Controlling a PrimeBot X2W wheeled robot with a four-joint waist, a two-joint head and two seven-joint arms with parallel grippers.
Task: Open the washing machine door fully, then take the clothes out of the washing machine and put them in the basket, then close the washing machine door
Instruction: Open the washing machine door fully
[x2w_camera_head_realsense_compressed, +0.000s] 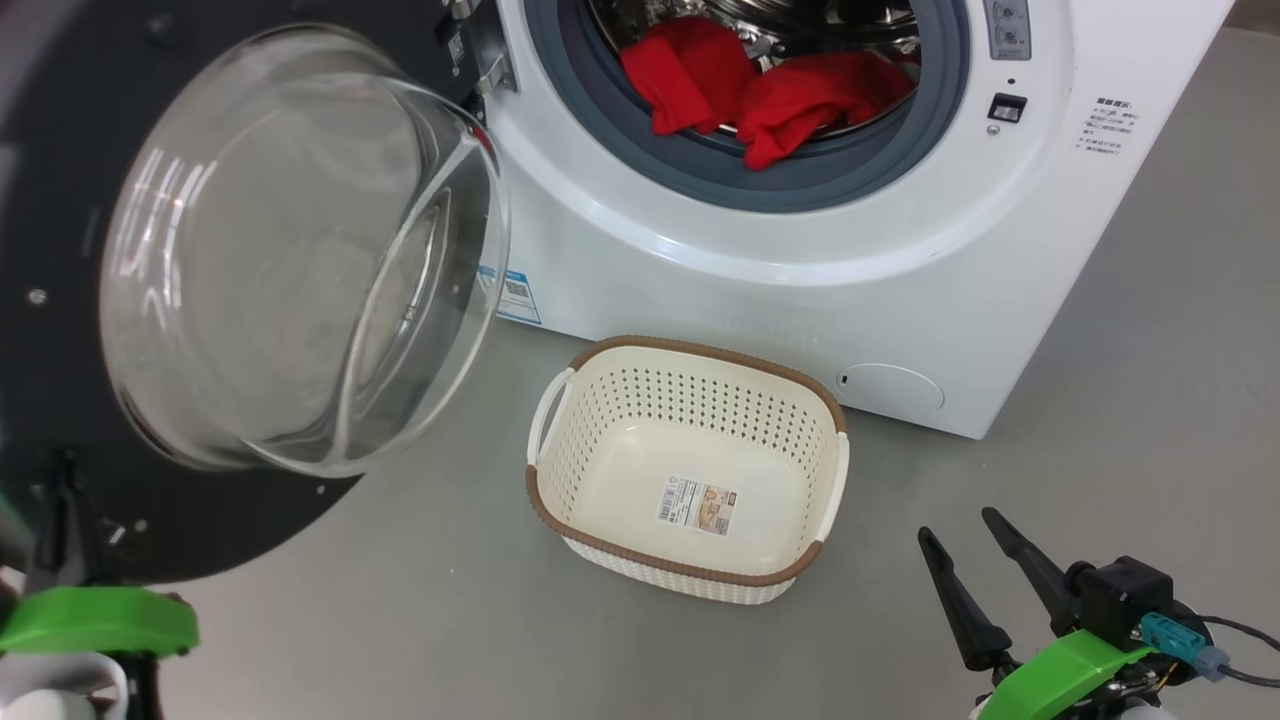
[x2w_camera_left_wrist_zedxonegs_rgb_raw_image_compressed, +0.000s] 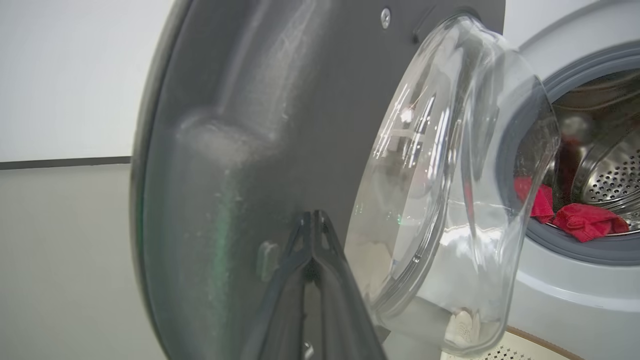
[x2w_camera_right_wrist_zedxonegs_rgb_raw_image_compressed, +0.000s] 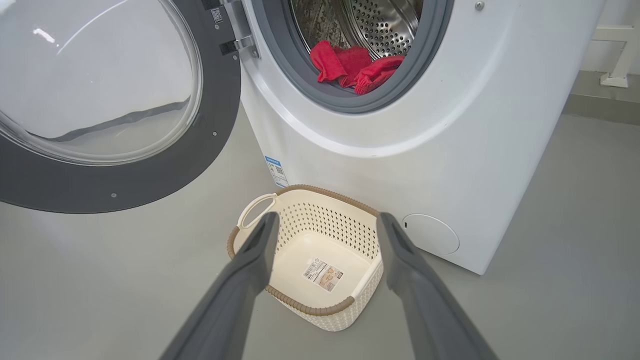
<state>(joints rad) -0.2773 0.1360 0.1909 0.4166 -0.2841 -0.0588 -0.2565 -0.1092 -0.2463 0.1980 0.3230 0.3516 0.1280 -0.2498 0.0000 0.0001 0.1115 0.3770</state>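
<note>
Facing the washing machine (x2w_camera_head_realsense_compressed: 800, 300), you are seeing its door (x2w_camera_head_realsense_compressed: 60, 200) standing wide and the clothes (x2w_camera_head_realsense_compressed: 790, 100) lying in its drum (x2w_camera_right_wrist_zedxonegs_rgb_raw_image_compressed: 385, 25). Your left gripper (x2w_camera_left_wrist_zedxonegs_rgb_raw_image_compressed: 315, 216) is pinching closed on nothing beside the door's inner face; your right gripper (x2w_camera_head_realsense_compressed: 957, 527) is hanging spread and empty near the basket (x2w_camera_head_realsense_compressed: 700, 400).

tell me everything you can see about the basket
The basket is a small cream plastic tub, a rounded rectangle with perforated walls, a brown woven-look rim and white side handles. It stands upright on the grey floor, close in front of the washing machine; whether the two touch cannot be told. It holds nothing but a paper sticker on its inner bottom. The open right gripper is off to one side, apart from it.
</note>
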